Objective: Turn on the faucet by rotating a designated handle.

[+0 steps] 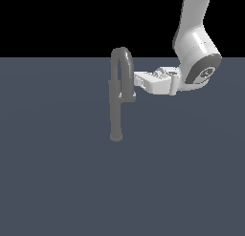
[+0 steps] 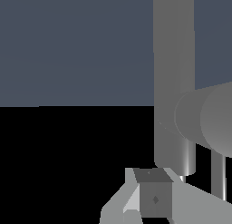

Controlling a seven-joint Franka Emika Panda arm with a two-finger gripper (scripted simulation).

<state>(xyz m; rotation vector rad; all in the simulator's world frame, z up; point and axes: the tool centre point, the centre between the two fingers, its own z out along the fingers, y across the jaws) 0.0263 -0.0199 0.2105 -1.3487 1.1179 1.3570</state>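
The faucet [image 1: 116, 113] is a slim grey gooseneck standing upright on the flat floor, with its arch at the top. The handle [image 1: 129, 95] is a short grey stub jutting from the column toward the exterior view's right. My gripper [image 1: 136, 80] reaches in level from that side, its tips right beside the arch's down-turned end and just above the handle. Whether they touch is unclear. The fingers look pressed together and hold nothing. In the wrist view the faucet column [image 2: 173, 60] stands close up on the right, the handle [image 2: 204, 121] crosses it as a thick cylinder, and my gripper [image 2: 154, 198] sits just before them.
The dark blue-grey floor [image 1: 57, 182] stretches flat all around the faucet. My white arm [image 1: 196, 44] comes down from above on the exterior view's right. Nothing else shows.
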